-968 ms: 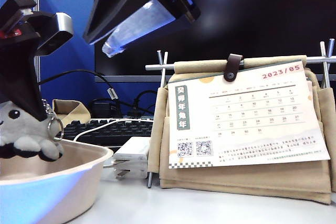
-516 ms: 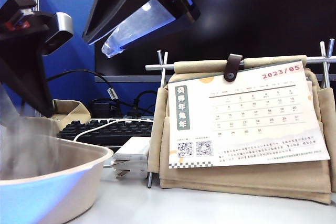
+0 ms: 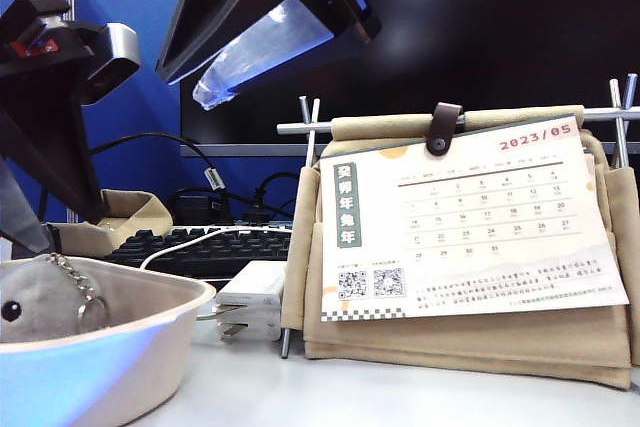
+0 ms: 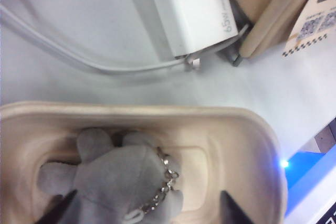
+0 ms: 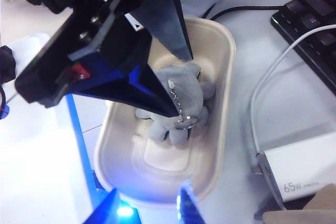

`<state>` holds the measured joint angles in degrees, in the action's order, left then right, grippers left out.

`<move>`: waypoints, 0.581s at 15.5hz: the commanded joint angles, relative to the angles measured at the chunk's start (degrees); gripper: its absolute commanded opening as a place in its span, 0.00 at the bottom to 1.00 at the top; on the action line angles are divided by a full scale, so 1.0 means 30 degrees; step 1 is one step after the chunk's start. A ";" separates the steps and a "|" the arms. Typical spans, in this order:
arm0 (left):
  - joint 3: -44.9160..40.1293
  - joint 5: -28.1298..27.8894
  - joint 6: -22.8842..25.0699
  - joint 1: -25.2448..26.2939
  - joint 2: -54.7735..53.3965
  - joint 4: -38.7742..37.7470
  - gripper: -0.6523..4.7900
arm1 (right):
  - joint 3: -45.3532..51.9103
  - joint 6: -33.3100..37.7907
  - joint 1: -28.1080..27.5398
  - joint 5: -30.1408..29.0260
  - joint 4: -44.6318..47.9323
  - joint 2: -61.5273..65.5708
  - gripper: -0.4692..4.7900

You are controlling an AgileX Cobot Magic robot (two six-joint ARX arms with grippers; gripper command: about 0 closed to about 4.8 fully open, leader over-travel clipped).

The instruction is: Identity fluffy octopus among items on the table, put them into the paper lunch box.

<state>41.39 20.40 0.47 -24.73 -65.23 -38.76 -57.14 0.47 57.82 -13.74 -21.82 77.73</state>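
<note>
The fluffy octopus [image 4: 113, 179], grey with a ball chain, lies inside the paper lunch box [image 4: 252, 129], loose from both grippers. My left gripper [image 4: 147, 211] hangs open right above it, one dark fingertip on each side, neither touching the plush. The right wrist view looks down on the same gripper [image 5: 182, 85], the octopus [image 5: 173, 103] and the box [image 5: 223, 129]. In the exterior view the octopus [image 3: 35, 302] peeks over the box rim [image 3: 150, 292] at the lower left. My right gripper [image 5: 147, 208] is open and empty, higher up over one end of the box.
A white power adapter [image 3: 255, 297] with its cable lies right beside the box. A desk calendar [image 3: 460, 227] leans on a tan fabric pouch [image 3: 470, 342] to the right. A black keyboard [image 3: 210, 247] sits behind, in front of a dark monitor.
My left gripper held the octopus above the box a second ago. Its jaws opened and the octopus dropped into the box. Neither arm has moved.
</note>
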 commanded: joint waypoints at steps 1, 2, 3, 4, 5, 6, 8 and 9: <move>0.0131 0.0131 0.0036 -0.0007 0.0058 0.0386 0.36 | -0.0087 0.0044 0.0015 -0.0080 0.0189 -0.0102 0.36; 0.0342 0.0131 0.0036 -0.0007 0.0066 0.0393 0.25 | -0.0087 0.0036 0.0007 0.0080 0.0175 -0.0160 0.28; 0.0605 0.0124 0.0036 -0.0007 0.0095 0.0386 0.21 | -0.0087 -0.0095 0.0000 0.0299 0.0153 -0.0240 0.13; 0.0882 0.0124 0.0044 -0.0007 0.0095 0.0386 0.21 | -0.0087 -0.0284 0.0000 0.0459 0.0146 -0.0408 0.08; 0.1311 0.0124 0.0036 -0.0007 0.0138 0.0379 0.19 | -0.0095 -0.0321 0.0000 0.0838 0.0153 -0.0627 0.08; 0.2142 0.0124 -0.0044 -0.0007 0.0270 0.0372 0.11 | -0.0087 -0.0342 -0.0022 0.1464 0.0138 -0.1086 0.08; 0.3636 0.0160 -0.0495 -0.0007 0.0525 0.0379 0.11 | -0.0087 -0.0714 -0.0095 0.2965 0.0138 -0.2098 0.08; 0.4233 0.0299 -0.0503 -0.0007 0.0707 0.0393 0.11 | -0.0087 -0.0765 -0.0095 0.3570 0.0109 -0.2601 0.08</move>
<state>52.49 20.47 -0.60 -24.73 -63.94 -38.37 -57.19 -1.21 57.52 -5.52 -22.00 71.44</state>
